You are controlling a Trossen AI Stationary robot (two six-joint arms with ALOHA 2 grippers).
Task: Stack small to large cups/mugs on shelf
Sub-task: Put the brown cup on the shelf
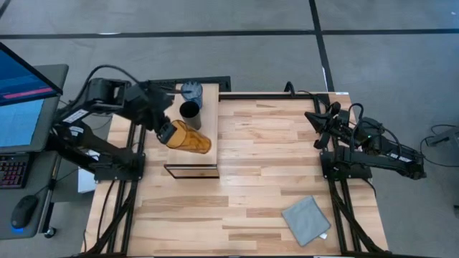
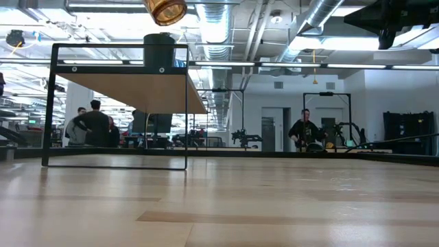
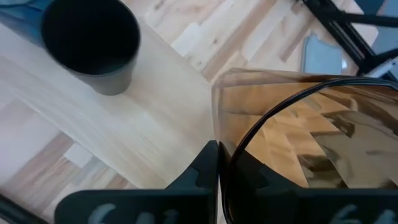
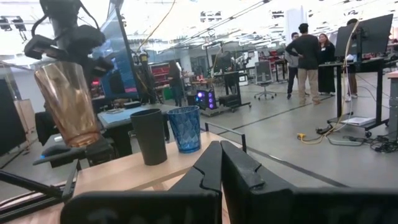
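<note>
Left pincer [image 1: 166, 132] pinches the amber cup [image 1: 192, 138] by its rim, tilted in the air over the shelf [image 1: 208, 115]. Black cup [image 1: 190, 111] stands just up-frame, nearer this arm; right pincer [image 1: 320, 118] waits, pressed together.

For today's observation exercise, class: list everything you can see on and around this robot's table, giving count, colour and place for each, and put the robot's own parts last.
Translucent amber plastic cup: one, golden-brown, held tilted above the shelf.
Black plastic cup: one, black, upright on the shelf.
Translucent blue patterned cup: one, blue, on the shelf's far end beside the black cup.
Raised light-wood shelf: one, pale wood, left part of the table.
Folded grey-blue cloth: one, near right of the slatted wooden table.
Left gripper: one, dark, shut on the amber cup.
Right gripper: one, dark, shut, empty, above the table's far right.
</note>
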